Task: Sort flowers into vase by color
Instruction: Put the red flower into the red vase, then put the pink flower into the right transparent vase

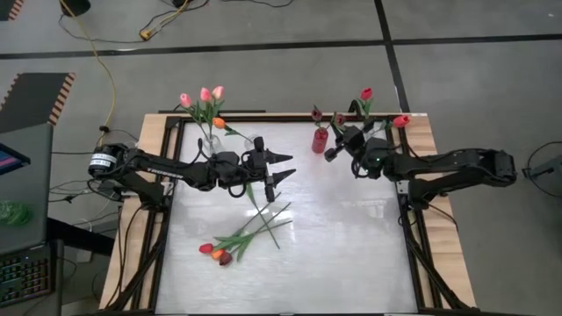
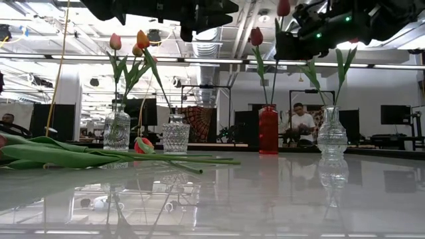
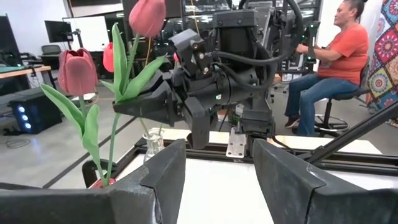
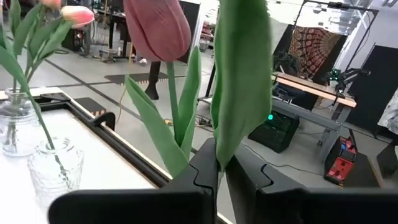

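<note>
The right gripper point(image 4: 219, 171) has its jaws nearly together, pinching the thin green leaf point(image 4: 239, 74) of a flower. It hangs over the far side of the worktop point(image 1: 334, 237), right by the red vase point(image 1: 320, 140). A dark pink flower head point(image 4: 158, 28) stands just beside the pinched leaf.

The left gripper point(image 1: 283, 168) has its jaws apart and holds nothing. It waits above the middle of the worktop, pointing at the right arm.

The flowers look very light. The stems are long, thin and bendy, and the heads are soft. A hard squeeze on a head or leaf could crush it, and a leaf may slip. The stem, down below the leaves, looks like the best place to grab.

A small bunch of flowers point(image 1: 241, 237) lies flat on the worktop, close to the near side. More flowers stand in the clear vases point(image 2: 117, 129) at the far side.

It is hard to see whether the pinched flower's stem is already in a vase; the leaf hides it. The stems in the bunch cross over each other, so counting them is hard.
</note>
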Motion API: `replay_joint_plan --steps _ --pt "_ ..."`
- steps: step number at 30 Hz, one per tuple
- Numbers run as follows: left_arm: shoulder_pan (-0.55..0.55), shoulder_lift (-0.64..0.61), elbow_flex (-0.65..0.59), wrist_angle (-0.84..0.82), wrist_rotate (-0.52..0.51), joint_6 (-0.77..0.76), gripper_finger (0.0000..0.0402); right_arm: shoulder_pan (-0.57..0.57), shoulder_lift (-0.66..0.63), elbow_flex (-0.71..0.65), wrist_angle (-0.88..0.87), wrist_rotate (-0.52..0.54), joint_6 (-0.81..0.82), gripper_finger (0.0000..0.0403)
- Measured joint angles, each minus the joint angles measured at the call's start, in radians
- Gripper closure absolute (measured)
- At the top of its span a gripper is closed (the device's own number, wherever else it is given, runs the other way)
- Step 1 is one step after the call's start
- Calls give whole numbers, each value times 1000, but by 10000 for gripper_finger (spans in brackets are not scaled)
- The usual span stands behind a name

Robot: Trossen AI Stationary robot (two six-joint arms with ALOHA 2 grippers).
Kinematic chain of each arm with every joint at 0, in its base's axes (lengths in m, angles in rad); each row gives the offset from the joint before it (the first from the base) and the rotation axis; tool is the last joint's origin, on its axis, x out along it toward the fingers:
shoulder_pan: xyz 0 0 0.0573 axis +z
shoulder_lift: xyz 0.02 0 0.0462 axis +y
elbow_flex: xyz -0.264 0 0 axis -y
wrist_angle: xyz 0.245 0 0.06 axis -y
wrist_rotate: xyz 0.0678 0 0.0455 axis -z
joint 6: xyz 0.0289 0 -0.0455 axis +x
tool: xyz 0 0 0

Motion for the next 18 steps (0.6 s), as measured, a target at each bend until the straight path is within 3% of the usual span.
replay_joint_plan --steps 8,18 --pt "0 0 0 -2 -1 -1 226 0 3 0 1 0 0 337" --pt "0 0 0 -2 -1 0 226 0 2 0 -55 2 56 239"
